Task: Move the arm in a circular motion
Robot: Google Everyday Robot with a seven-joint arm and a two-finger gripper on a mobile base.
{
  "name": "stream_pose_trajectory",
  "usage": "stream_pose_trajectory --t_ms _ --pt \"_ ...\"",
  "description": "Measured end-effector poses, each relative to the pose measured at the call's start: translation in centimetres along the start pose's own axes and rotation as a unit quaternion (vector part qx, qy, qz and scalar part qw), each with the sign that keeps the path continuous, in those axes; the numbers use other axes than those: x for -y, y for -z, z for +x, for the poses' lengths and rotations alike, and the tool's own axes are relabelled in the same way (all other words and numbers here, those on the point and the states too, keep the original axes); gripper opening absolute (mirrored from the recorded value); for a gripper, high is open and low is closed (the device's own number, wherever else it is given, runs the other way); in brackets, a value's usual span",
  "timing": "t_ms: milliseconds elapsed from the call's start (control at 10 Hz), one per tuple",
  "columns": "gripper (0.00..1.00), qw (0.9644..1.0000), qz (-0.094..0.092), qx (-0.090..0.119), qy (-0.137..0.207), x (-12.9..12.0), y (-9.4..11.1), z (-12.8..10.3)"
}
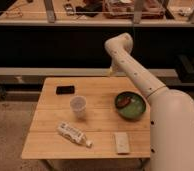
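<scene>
The arm (pixel 140 75) is thick, cream-white and dotted with small dark holes. It rises from the lower right corner to a bulbous joint (pixel 119 46) above the far right edge of the wooden table (pixel 45 130). From that joint a short part drops to the gripper (pixel 110 71), a small pale tip over the table's back edge. It touches nothing on the table.
On the table lie a black phone (pixel 65 90), a clear plastic cup (pixel 78 106), a green bowl (pixel 130 105) with something in it, a plastic bottle (pixel 74 134) on its side and a beige block (pixel 122 142). A dark shelf counter (pixel 50 45) runs behind.
</scene>
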Motion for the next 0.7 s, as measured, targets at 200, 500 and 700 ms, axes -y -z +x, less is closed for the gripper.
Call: stream_pose_trajectory --t_ms 200,500,700 --pt "0.80 0.9960 -0.031 0.033 -0.077 -7.4 -2.1 -1.8" --pt "0.80 0.9833 -0.043 0.080 -0.158 -15.3 -2.8 -7.7" --pt "0.80 0.9808 -0.050 0.085 -0.168 -17.2 -3.2 -8.7"
